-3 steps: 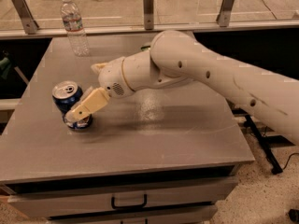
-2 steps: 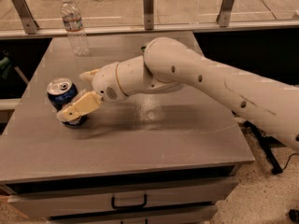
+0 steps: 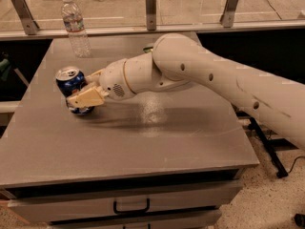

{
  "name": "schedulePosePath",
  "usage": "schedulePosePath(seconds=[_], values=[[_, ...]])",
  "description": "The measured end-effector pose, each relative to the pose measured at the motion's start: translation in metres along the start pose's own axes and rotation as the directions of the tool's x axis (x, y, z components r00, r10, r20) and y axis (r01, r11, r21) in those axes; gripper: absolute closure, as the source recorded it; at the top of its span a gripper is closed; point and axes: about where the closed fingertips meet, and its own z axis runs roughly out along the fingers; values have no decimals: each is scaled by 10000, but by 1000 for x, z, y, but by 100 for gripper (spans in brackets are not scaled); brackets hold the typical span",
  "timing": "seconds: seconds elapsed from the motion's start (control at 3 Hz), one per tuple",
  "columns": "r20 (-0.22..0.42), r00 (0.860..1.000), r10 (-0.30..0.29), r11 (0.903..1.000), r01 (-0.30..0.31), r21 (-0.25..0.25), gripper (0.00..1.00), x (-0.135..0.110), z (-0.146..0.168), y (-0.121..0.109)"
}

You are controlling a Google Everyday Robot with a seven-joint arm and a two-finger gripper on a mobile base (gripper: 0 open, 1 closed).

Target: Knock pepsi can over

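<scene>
The blue pepsi can point(image 3: 71, 86) with a silver top stands near the left side of the grey table point(image 3: 143, 142), leaning with its top toward the left. My gripper point(image 3: 82, 88) is right against the can's right side. Its near tan finger point(image 3: 87, 98) lies across the front of the can's lower part, and the far finger point(image 3: 95, 75) shows just right of the can. The fingers are closing on the can. My white arm point(image 3: 200, 75) reaches in from the right across the table.
A clear plastic water bottle point(image 3: 74, 26) stands upright at the table's far left corner. A glass railing with metal posts point(image 3: 150, 6) runs behind the table. The table's left edge is close to the can. A drawer with a handle point(image 3: 131, 206) is below the front edge.
My gripper has closed further on the can. The can leans about as much to the left as before.
</scene>
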Motion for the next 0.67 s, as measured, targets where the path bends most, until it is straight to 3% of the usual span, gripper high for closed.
schedulePosePath(seconds=[0.33,0.67], values=[[-804,9967,-146,9982,192,570,87,0,-33,-19],[-2468,9687,-258,9945,500,925,100,7,-73,-39]])
